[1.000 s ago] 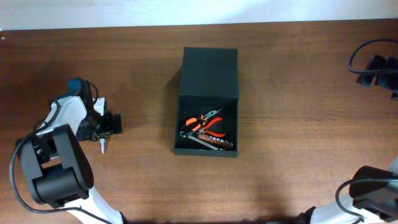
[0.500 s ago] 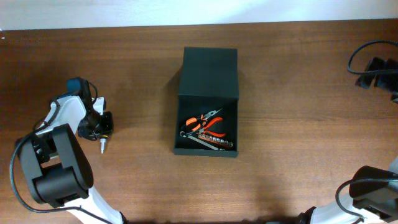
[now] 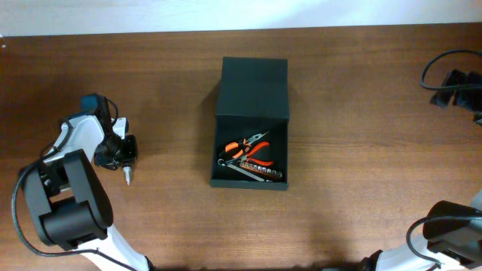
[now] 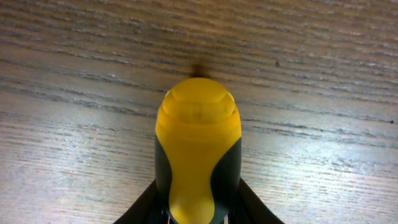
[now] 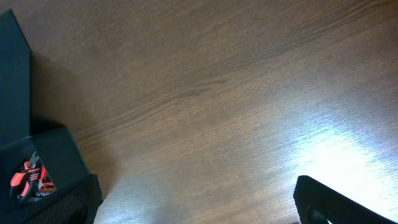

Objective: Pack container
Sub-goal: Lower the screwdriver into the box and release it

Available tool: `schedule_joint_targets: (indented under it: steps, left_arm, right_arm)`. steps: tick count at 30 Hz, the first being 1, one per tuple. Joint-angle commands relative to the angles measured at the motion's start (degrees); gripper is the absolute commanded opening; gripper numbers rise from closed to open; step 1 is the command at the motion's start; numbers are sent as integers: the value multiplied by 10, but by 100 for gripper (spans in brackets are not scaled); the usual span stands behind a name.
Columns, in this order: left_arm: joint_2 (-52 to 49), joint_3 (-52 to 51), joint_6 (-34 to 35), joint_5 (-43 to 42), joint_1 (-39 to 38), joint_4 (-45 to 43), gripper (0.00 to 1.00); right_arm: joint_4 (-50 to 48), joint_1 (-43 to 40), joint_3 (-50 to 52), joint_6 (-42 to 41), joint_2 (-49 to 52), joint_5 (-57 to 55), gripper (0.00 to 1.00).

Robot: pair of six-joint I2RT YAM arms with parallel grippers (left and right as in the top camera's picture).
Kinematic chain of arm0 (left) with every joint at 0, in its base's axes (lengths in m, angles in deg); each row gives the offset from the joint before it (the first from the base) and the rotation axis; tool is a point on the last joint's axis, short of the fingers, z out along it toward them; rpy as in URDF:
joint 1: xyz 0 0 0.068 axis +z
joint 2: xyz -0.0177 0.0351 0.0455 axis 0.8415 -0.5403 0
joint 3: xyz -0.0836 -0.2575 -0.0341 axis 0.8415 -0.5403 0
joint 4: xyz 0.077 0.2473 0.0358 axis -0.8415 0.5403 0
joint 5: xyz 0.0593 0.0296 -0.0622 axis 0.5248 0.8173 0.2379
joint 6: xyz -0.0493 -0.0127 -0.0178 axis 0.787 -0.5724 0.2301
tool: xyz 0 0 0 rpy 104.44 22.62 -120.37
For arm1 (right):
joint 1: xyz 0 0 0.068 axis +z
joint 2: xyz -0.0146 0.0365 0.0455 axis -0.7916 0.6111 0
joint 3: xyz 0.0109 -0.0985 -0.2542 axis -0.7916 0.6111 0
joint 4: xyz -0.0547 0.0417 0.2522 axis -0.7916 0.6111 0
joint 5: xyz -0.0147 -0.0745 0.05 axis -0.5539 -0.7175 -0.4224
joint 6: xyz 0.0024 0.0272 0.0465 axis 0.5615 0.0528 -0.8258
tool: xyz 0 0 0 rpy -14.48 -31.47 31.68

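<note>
The container (image 3: 251, 124) is a dark box at the table's middle, its flap lid (image 3: 254, 89) laid open toward the back. Orange-handled pliers (image 3: 248, 149) and a row of metal bits (image 3: 256, 172) lie inside. At the far left, my left gripper (image 3: 120, 150) is shut on a screwdriver with a yellow and black handle (image 4: 198, 137); its metal tip (image 3: 127, 178) pokes out toward the front. In the left wrist view both fingers (image 4: 148, 202) press the handle's sides. My right gripper (image 5: 199, 211) stands open over bare wood at the far right, with the container (image 5: 15, 99) off to its left.
Brown wooden table (image 3: 361, 173) all around. The left arm's base (image 3: 68, 203) fills the front left corner. The right arm (image 3: 454, 81) and its cable sit at the right edge, and its base (image 3: 452, 237) is at the front right.
My left gripper's jaws have closed from wide open onto the screwdriver handle. The screwdriver's tip shifted slightly. The right arm has not moved.
</note>
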Motion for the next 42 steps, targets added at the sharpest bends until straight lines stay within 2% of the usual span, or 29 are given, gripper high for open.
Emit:
schedule_joint_targets:
  steps: [1,5,9,11,14,17,21,26,36,42]
  left_arm:
    - [-26,21,-3,-10,-22,43,2]
    - [40,128,-12,-35,-85,120,2]
    - [85,313,-56,-35,-212,235,2]
    - [85,365,-79,-35,-266,255,2]
    - [85,381,-127,-51,-324,252,2]
    - [81,379,-198,-83,-389,250,2]
    - [69,377,-293,-86,-456,272,2]
    - [24,376,-327,-89,-489,284,2]
    - [-148,375,-329,-86,-488,284,2]
    - [-177,375,-329,-86,-488,291,2]
  right_arm:
    - [0,3,-1,5,-2,-5,99]
    - [-3,-1,-1,5,-2,-1,99]
    - [-9,-54,-1,6,-2,60,99]
    - [-7,-76,-1,6,-2,75,99]
    - [-3,-88,-1,6,-2,75,99]
    - [-2,-87,-1,6,-2,75,99]
    - [-2,-87,-1,6,-2,75,99]
    - [-2,-87,-1,6,-2,75,99]
    - [3,-87,-1,6,-2,75,99]
    - [2,-87,-1,6,-2,75,99]
